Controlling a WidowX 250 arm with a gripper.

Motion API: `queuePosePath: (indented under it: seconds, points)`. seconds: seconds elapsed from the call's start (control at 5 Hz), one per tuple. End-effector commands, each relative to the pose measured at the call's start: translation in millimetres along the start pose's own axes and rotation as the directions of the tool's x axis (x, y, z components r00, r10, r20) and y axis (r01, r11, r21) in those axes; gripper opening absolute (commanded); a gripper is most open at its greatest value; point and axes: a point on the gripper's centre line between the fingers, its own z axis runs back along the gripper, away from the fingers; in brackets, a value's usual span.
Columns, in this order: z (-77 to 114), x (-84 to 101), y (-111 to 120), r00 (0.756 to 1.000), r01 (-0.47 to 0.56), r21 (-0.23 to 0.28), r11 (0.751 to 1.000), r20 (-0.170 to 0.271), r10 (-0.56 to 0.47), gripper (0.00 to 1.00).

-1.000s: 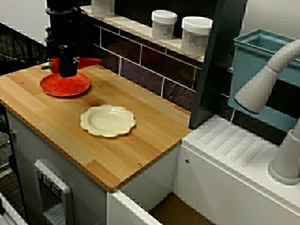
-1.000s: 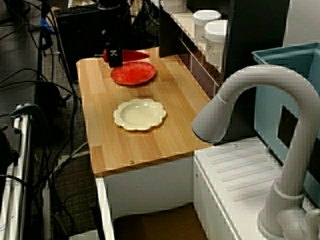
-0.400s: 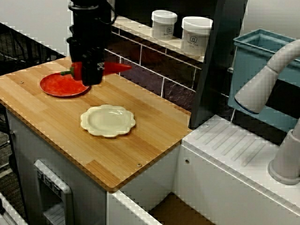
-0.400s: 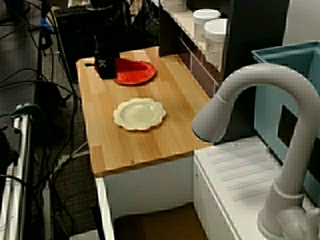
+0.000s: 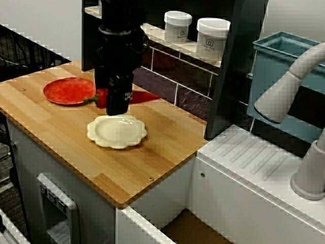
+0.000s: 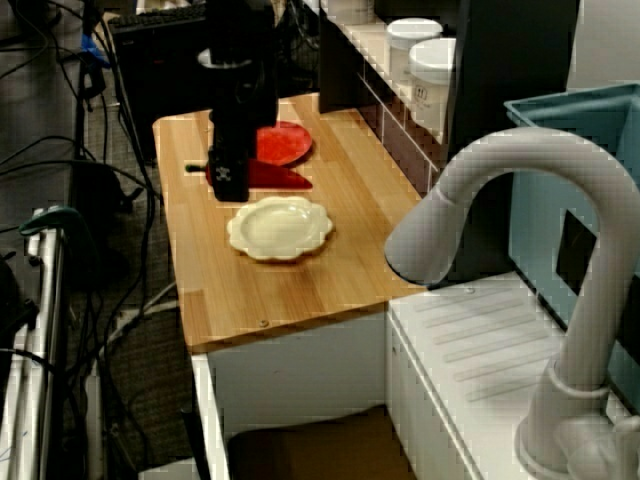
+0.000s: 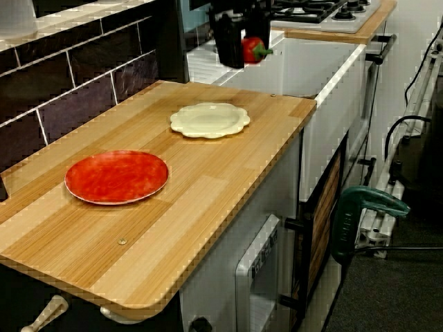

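While the end effector [image 5: 117, 104] is gripping the pepper [image 5: 144, 96] with jaws closed on it, it is holding it up off the counter [image 5: 61, 140] over the cream plate [image 5: 117, 132], so the pepper is resting on neither.

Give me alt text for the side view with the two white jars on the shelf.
A black robot tool grips a red pepper above a wooden counter, appearing over a cream scalloped plate beside a red plate. Two white jars stand on a shelf behind; a grey faucet is at right.
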Motion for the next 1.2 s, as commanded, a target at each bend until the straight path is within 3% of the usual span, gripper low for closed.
queuePosePath:
  seconds: [0.0, 0.4, 1.0]
  points:
    - [0.2, 5.6, 27.3, 0.999, -0.051, 0.038, 0.998, -0.007, 0.051, 0.0]
    - [-7.6, -0.7, 44.8, 0.995, -0.094, 0.069, 0.993, -0.021, 0.095, 0.0]
    - [-18.4, 1.4, 42.1, 0.995, -0.089, 0.111, 0.99, -0.044, 0.094, 0.0]
